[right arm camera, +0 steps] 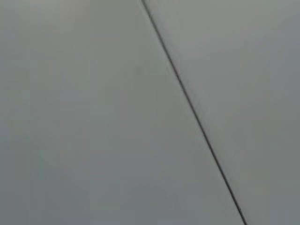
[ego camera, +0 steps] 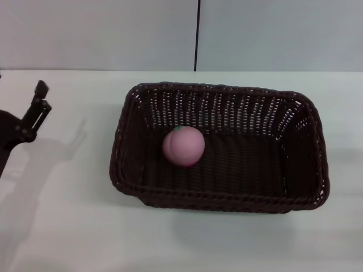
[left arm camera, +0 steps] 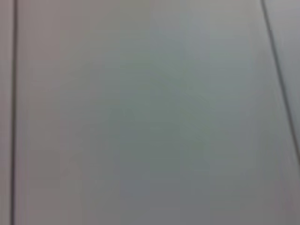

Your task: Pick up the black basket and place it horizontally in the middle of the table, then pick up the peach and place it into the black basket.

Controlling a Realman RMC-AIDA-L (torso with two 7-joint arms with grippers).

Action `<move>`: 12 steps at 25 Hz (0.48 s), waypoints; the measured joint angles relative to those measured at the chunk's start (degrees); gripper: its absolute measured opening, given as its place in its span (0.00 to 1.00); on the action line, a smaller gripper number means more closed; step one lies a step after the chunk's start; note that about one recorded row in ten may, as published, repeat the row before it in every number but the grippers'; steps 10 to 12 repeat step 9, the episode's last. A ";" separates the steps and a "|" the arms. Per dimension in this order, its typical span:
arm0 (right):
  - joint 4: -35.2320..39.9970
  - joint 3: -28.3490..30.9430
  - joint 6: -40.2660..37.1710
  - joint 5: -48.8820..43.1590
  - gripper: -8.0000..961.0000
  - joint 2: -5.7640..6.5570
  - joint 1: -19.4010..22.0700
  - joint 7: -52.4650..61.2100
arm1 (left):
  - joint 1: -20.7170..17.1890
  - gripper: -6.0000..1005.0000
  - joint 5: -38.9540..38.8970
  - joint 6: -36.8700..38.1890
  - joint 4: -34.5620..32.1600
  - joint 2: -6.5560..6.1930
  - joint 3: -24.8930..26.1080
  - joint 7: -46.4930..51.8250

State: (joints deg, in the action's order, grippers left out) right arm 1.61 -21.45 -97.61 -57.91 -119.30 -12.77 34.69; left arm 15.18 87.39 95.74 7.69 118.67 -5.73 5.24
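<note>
The black basket (ego camera: 218,195) lies lengthwise across the middle of the white table (ego camera: 68,226), its opening facing up. The pink peach (ego camera: 184,145) rests inside it on the basket floor, left of centre, with its green stem mark on top. My left gripper (ego camera: 42,97) is at the far left edge of the head view, raised above the table, well clear of the basket, open and empty. My right gripper is out of view. Both wrist views show only plain grey wall panels.
A grey wall (ego camera: 113,34) with a dark vertical seam (ego camera: 198,34) stands behind the table's far edge. Bare tabletop lies to the left of the basket and in front of it.
</note>
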 joint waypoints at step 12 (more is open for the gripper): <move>-1.85 0.36 -0.09 -0.08 0.63 0.06 -1.43 -1.74 | -0.90 0.85 -0.12 -0.35 0.94 -0.22 1.47 -0.19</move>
